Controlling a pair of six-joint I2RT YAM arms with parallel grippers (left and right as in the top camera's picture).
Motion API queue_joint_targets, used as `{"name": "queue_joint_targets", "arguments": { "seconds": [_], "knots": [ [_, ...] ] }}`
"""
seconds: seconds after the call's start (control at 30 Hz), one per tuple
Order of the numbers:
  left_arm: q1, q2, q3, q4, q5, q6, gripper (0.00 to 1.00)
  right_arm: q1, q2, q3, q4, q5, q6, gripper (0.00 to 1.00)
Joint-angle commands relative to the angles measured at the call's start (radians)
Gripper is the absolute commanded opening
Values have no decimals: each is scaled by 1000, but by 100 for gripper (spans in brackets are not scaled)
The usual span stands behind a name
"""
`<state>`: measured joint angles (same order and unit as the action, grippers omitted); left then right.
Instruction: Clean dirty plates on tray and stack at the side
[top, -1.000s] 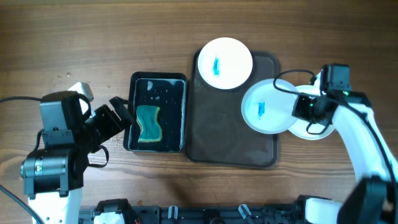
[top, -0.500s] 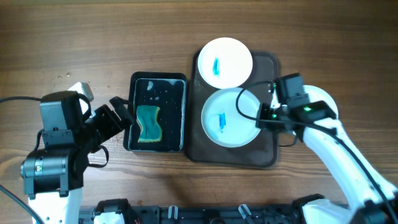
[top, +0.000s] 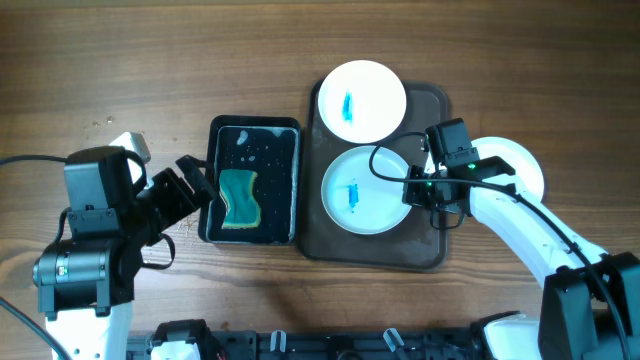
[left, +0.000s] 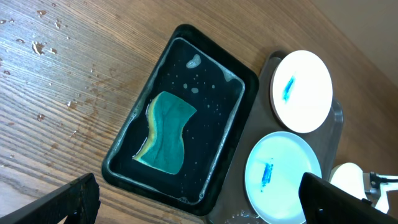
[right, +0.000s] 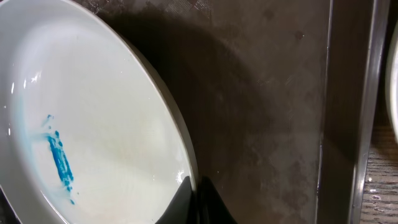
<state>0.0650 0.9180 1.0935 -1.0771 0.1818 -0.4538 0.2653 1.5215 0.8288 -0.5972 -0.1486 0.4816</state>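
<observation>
The dark brown tray lies right of centre. A white plate with a blue smear sits at its far end. A second smeared plate is over the tray's middle. My right gripper is shut on this plate's right rim; the right wrist view shows the fingers pinching the rim of the plate above the tray. A third plate lies on the table right of the tray, partly under my right arm; its visible part is plain white. My left gripper is open and empty.
A smaller black tray with water and a teal sponge stands left of the brown tray. The left wrist view shows the black tray, the sponge and the open fingers low in the frame.
My right gripper has carried the smeared plate leftwards, from over the tray's right edge and the third plate to the tray's middle. The left arm has not moved.
</observation>
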Motion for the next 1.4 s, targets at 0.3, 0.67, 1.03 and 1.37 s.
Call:
{"name": "queue_joint_targets", "arguments": {
  "seconds": [0.3, 0.67, 1.03, 1.37],
  "knots": [
    [3, 7, 17, 3, 7, 13, 100, 3, 8, -1, -55, 82, -26, 4],
    [3, 7, 17, 10, 5, 4, 100, 3, -50, 24, -63, 81, -11, 50],
    [2, 50, 17, 6, 177, 2, 100, 3, -396, 38, -66, -30, -60, 55],
    [-15, 131, 17, -25, 198, 60, 100, 3, -392, 37, -73, -33, -63, 55]
  ]
}}
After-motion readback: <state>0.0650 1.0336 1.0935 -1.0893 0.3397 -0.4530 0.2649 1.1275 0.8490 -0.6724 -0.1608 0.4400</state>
